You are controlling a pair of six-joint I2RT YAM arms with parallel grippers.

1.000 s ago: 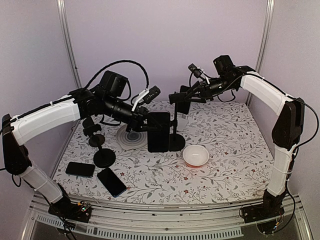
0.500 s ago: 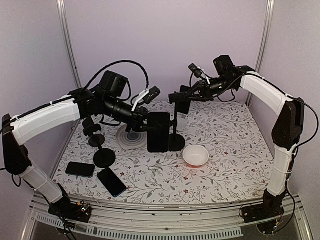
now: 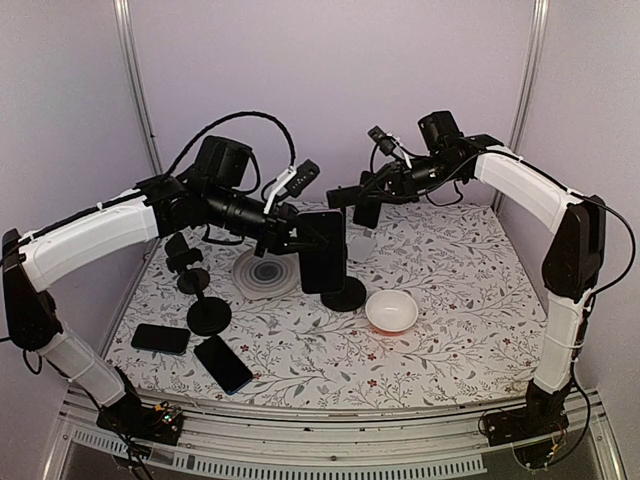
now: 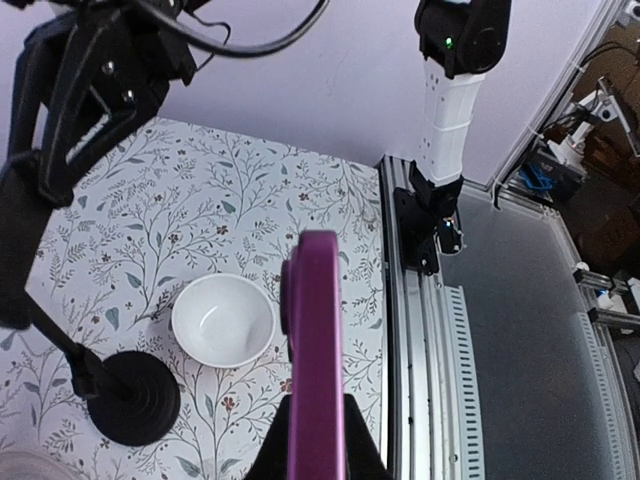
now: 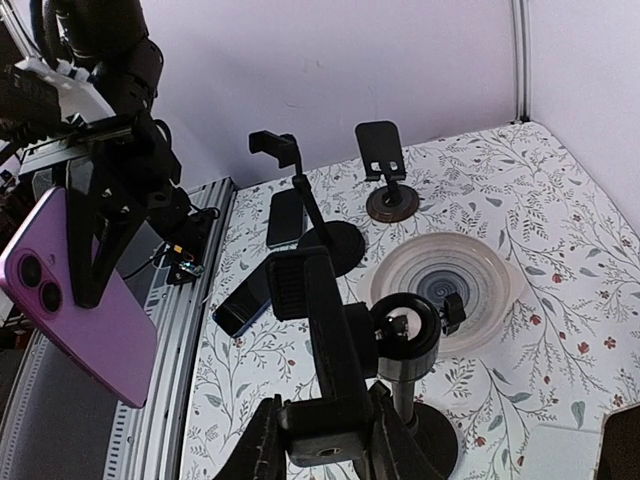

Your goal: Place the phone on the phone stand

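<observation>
Left pincer [image 3: 292,238] is clenched on the purple phone [image 3: 322,252], holding it roughly upright in the air above the desk [image 3: 470,270] with its dark face towards the overhead camera. Its own wrist view shows the phone edge-on between the fingers. Right pincer [image 3: 368,196] is clamped on the cradle [image 5: 312,310] at the top of the phone stand [image 3: 345,292], whose round base sits on the desk just beside a white bowl [image 3: 391,311]. From the right wrist, the phone hangs off to one side of the cradle with open air between them. By my reading, picking up and lifting are done and the stand's head is being steadied, but the phone is not yet seated. What remains, as I judge it, is to bring the phone across, line its back up with the cradle, settle it in, and then release with both arms. Spare phones [image 3: 160,338] lie at the front left of the desk, near further stands [image 3: 208,312], with neither arm close to them.
</observation>
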